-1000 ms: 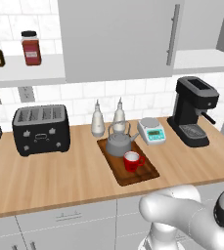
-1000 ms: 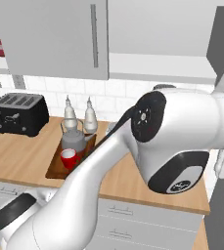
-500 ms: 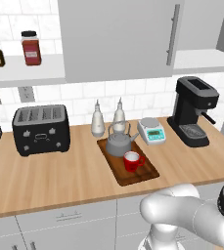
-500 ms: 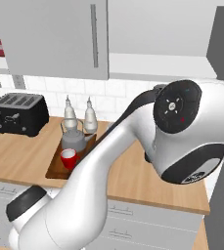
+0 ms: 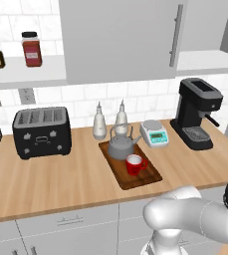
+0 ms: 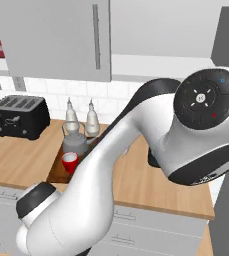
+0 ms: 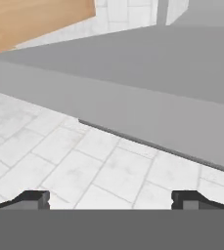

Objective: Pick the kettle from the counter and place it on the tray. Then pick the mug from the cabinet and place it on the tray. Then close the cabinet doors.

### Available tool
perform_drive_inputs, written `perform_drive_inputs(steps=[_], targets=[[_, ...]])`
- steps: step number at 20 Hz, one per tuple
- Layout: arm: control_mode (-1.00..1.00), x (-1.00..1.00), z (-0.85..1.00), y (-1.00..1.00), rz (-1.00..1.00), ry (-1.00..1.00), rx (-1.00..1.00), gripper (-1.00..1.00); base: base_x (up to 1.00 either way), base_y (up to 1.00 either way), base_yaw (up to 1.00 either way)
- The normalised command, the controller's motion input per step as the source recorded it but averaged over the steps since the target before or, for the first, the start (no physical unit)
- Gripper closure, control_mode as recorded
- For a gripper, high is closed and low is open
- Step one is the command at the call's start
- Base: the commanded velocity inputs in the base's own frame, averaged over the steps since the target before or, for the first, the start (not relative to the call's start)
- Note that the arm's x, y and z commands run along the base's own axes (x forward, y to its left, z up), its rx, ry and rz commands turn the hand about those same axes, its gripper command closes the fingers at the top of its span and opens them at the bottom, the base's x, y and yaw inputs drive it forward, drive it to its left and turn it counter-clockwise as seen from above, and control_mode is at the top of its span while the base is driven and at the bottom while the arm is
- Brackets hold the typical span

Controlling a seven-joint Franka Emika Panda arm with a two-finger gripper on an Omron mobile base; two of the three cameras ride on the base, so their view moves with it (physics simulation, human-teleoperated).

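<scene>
Two task items sit together on the tray [image 5: 135, 180], which lies on the counter [image 5: 60, 184] reaching close to its front edge, right of centre: the kettle [image 5: 119, 147] stands on the tray's rear end, and the mug [image 5: 134, 164], red with a pale inside, stands just in front of it near the tray's middle, the two close together or perhaps touching. One pair of white pointed-top bottles [image 5: 100, 124] stands at the counter's back edge, just behind the kettle. One black toaster [image 5: 41, 132] occupies the counter's left part, well apart from the tray. One small scale [image 5: 154, 133] sits near the tray's right rear corner, and one black coffee machine [image 5: 197, 119] stands toward the counter's right end. One white shelf [image 5: 21, 72] at upper left carries two jars [image 5: 32, 48]. One cabinet door [image 5: 120, 40] with a vertical silver bar handle [image 5: 174, 35] hangs over the counter, its panel facing the room; to its right a pale inner shelf [image 5: 205, 61] of the cabinet shows. One gripper [image 7: 111, 200], seen from the hand camera, has its two dark fingertips [image 7: 33, 199] spread wide with nothing between them, facing white tiled wall and a grey panel.
</scene>
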Motion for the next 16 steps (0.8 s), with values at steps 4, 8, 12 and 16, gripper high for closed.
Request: perform_drive_inputs(steps=[4,8,12,16], targets=[[-1.00,0.41,-0.27,0.28,0.17,0.06,0.08,-1.00,0.00,0.00,0.00],[-1.00,0.42,-0.43,0.42,0.17,0.00,0.03,-1.00,0.00,0.00,0.00],[-1.00,0.61,-0.54,0.37,0.13,0.00,0.00,-1.00,0.00,0.00,0.00],[-1.00,0.72,-0.64,0.32,0.11,0.00,0.00,-1.00,0.00,0.00,0.00]])
